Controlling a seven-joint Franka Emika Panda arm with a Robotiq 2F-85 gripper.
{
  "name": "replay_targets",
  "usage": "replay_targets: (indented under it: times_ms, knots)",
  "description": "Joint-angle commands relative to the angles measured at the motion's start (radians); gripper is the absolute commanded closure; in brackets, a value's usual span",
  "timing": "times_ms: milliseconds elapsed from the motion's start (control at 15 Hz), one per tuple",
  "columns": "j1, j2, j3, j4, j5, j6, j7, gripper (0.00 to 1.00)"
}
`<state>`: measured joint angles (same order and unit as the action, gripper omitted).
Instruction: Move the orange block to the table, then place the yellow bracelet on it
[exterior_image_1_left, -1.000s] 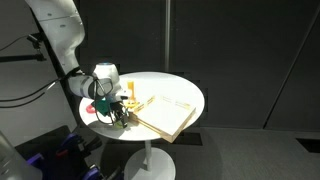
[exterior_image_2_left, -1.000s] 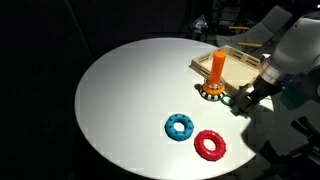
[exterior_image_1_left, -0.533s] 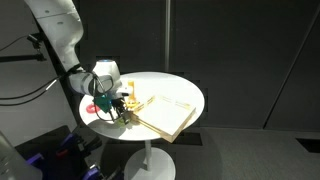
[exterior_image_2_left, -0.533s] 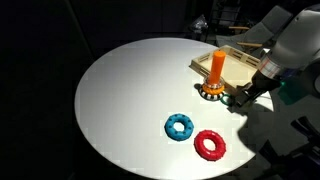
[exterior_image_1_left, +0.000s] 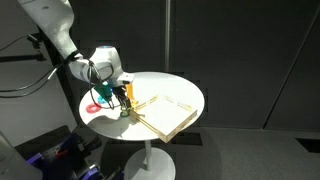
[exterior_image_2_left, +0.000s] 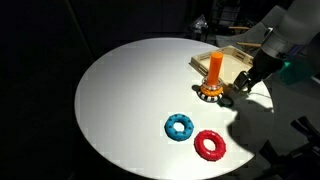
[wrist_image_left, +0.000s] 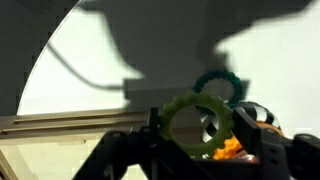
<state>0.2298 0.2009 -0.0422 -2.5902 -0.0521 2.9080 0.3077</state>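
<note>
Bracelet (wrist_image_left: 175, 105) is between my two fingers (wrist_image_left: 252, 140) in the wrist view: it is a yellow ring, seen nearly face on, and one finger presses on each side of it. So my gripper (wrist_image_left: 197, 130) is clamped on the bracelet. Its hole is open toward the camera. In both exterior views the bracelet is too small and too dark at my fingertips to tell clearly.

Just behind and below the bracelet, the wrist view shows a piece of the orange block (wrist_image_left: 228, 148), partly hidden by the ring and by my finger. In an exterior view the block stands upright on the table (exterior_image_2_left: 120, 90), just beside the near edge of the board (exterior_image_2_left: 235, 62), with its stick pointing up. My gripper hangs just beside the block there, on the side away from the table's middle, and throws a shadow on the white top under it. Whether the bracelet touches the block, I cannot tell.

The board is a shallow tray with raised sides, of tan wood, and lies on the table behind the block. Nearer to the front edge of the table lie the blue ring (exterior_image_2_left: 180, 127) and the red ring (exterior_image_2_left: 210, 145), just beside each other and well apart from the block. The table is round and white.
</note>
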Motion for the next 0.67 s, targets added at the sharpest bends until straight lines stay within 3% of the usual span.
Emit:
replay_targets:
  times_ms: [0,600]
  knots:
    - [-0.042,-0.062,0.043,0.028,0.039,-0.064,-0.023,0.51]
    - [-0.068,-0.098,0.097,0.110,0.100,-0.051,-0.020,0.51]
